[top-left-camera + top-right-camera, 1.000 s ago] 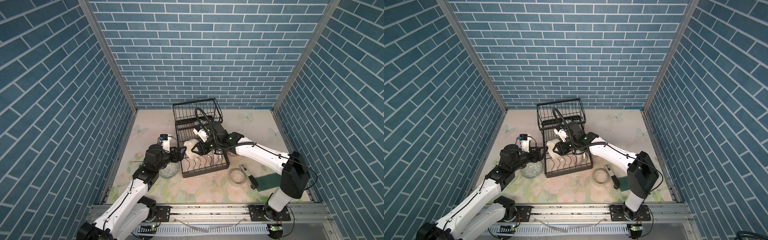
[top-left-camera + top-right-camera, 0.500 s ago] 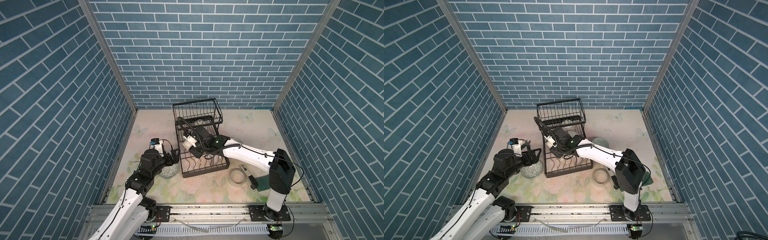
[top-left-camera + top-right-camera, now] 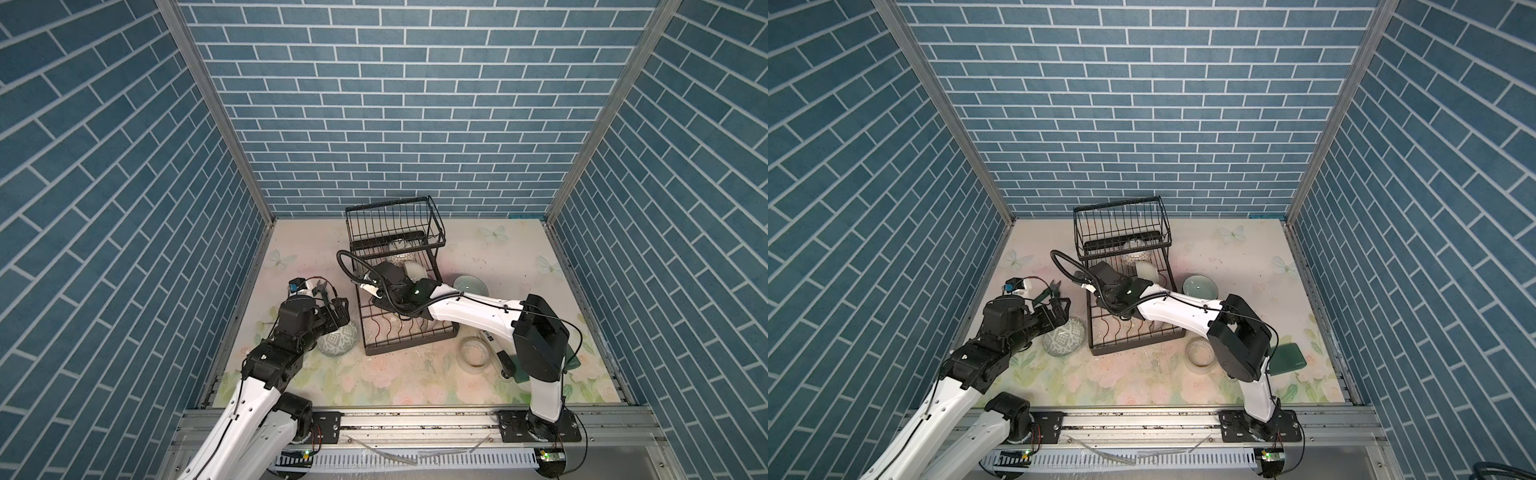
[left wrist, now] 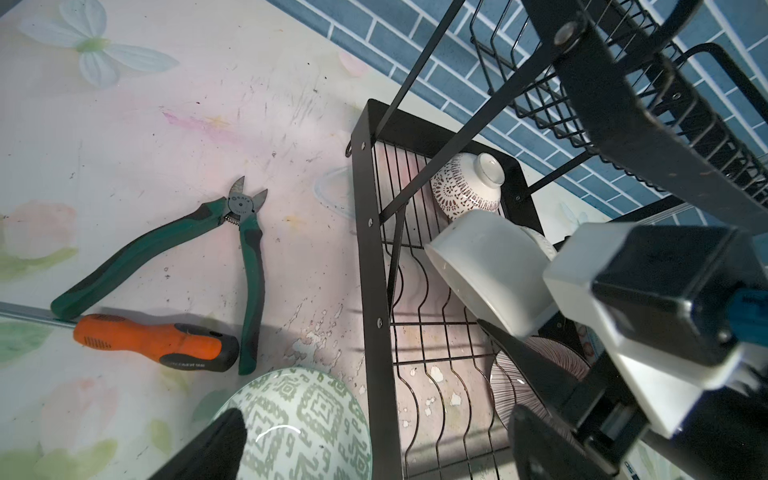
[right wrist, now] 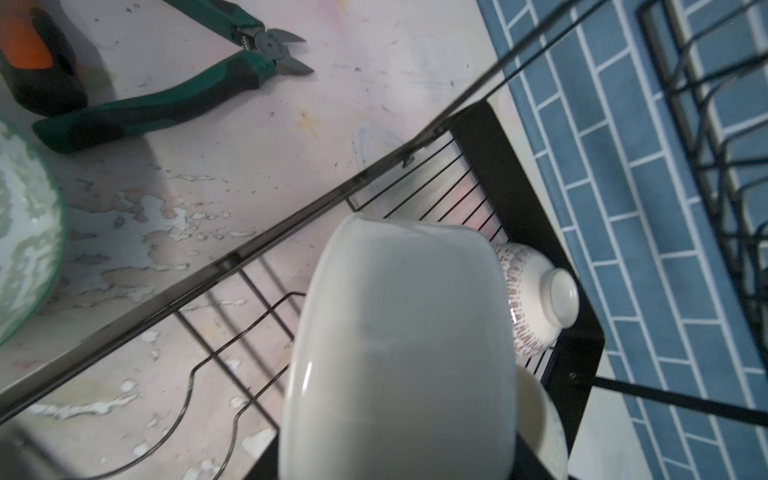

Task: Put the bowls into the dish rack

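**Top views.** The rack (image 3: 390,242) (image 3: 1121,243) stands mid-table, toward the back edge. The right gripper (image 3: 401,272) reaches in from the rack's right side and is clamped on a white bowl (image 3: 416,270) (image 3: 1147,270), held over the back half of the lower tray, in front of the upper basket. The left gripper (image 3: 334,311) (image 3: 1059,315) hangs with its jaws spread wide and empty above the far rim of a green-print bowl (image 3: 338,341) (image 3: 1065,337). That bowl sits on the table just beside the rack's front-left corner. A pale green bowl (image 3: 469,286) (image 3: 1200,286) sits mouth up near the rack's right side. A tape ring (image 3: 473,353) (image 3: 1200,353) lies off the rack's front-right corner.

**Left wrist.** One finger (image 4: 220,444) is over the green-print bowl (image 4: 307,415), the other over the tray. The white bowl (image 4: 486,266) tilts above the tray wires, with a black finger of the right gripper under its rim. Beyond it a brown-print bowl (image 4: 465,191) sits upside down in the tray's back corner. A striped bowl (image 4: 552,365), partly hidden, stands among the dividers. Pliers (image 4: 245,232) and a screwdriver (image 4: 153,343) lie on the table left of the rack.

**Right wrist.** The white bowl (image 5: 399,353) fills the space between the jaws. The brown-print bowl (image 5: 536,299) is just behind it, against the tray's corner frame.
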`<state>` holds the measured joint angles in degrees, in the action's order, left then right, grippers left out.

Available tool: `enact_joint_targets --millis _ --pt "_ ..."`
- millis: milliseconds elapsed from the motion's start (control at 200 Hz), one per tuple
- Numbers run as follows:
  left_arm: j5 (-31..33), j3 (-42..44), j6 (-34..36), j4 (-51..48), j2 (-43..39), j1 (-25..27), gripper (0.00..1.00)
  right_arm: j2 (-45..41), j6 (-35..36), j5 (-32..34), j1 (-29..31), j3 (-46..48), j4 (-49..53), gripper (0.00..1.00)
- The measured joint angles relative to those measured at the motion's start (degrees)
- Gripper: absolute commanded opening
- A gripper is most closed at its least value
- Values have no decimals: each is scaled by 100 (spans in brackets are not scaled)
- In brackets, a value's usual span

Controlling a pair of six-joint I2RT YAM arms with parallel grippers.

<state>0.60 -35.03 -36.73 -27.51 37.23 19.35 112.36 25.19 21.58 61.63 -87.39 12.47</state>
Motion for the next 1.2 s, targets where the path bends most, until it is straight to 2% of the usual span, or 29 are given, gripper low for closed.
enact_joint_targets --millis 420,1200 --pt "46 0 -9 -153 -186 -33 100 710 1528 752 -22 17 -1491 34" --pt "46 0 9 -179 -20 -70 100 1408 2282 704 -470 7 -2496 37"
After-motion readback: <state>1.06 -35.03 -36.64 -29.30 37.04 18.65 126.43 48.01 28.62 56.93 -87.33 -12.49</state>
